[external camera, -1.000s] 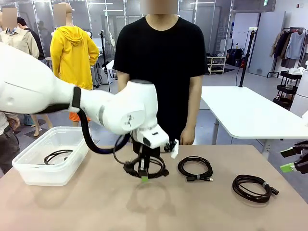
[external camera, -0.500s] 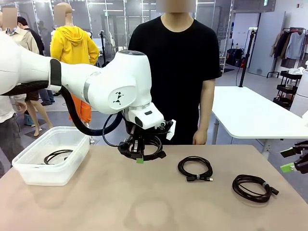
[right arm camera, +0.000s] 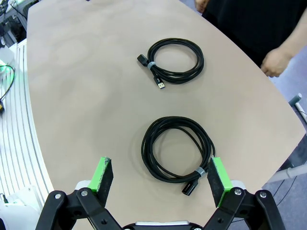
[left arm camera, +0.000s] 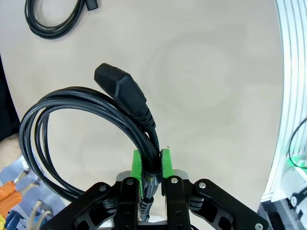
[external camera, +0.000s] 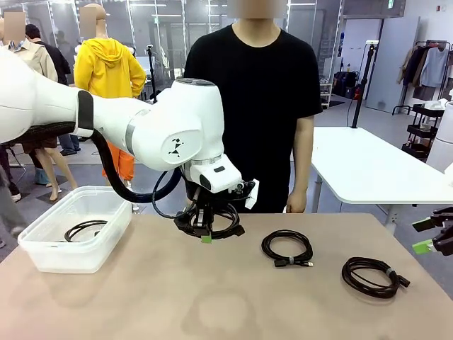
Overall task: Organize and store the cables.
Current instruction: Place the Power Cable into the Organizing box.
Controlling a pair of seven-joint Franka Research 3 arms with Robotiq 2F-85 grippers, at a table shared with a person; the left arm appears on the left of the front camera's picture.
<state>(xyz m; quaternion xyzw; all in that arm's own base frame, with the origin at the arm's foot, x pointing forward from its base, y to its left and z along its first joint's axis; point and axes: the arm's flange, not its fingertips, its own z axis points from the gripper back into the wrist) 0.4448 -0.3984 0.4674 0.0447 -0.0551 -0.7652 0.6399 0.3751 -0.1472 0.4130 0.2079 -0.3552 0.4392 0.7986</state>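
Since the left fingers (left arm camera: 138,165) pinch the coiled black cable (left arm camera: 120,86) by its bundled strands, it seems light and floppy. The right fingers (right arm camera: 103,175) gape empty.

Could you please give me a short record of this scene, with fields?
left tool: shut on held cable, off the table
right tool: open, empty, aimed at right cable
also on table: middle cable
bin: contains stored cable
person: standing at far side
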